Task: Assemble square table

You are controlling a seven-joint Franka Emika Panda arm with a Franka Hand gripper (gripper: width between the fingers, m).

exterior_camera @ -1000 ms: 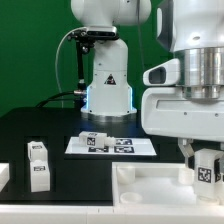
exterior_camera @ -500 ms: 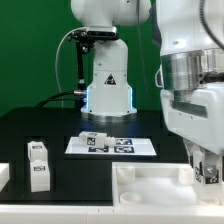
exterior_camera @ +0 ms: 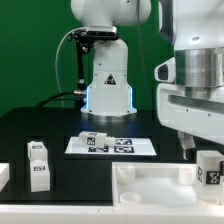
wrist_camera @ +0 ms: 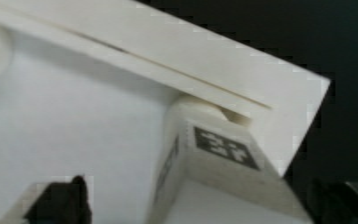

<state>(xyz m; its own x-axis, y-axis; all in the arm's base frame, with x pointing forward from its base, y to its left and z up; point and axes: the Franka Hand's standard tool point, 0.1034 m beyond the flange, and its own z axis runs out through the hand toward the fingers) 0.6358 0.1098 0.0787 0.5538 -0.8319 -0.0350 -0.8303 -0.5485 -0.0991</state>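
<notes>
A second ago the gripper [wrist_camera: 202, 203] was clamping the leg [exterior_camera: 208, 168]. Now its fingers [wrist_camera: 60, 203] are standing wide apart on either side of it, gripping nothing. One tabletop [exterior_camera: 150, 188] is lying at the front. Four legs are showing: two loose legs [exterior_camera: 38, 152] on the exterior view's left, a third leg [exterior_camera: 95, 140] on the marker board [exterior_camera: 135, 147], and the released one. That one is standing upright, long axis vertical, tag facing the camera, at the tabletop's corner on the exterior view's right.

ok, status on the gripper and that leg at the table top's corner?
Gripper open, jaws either side of leg, clear of it. Leg upright in table top corner. Nothing seen in the way.
</notes>
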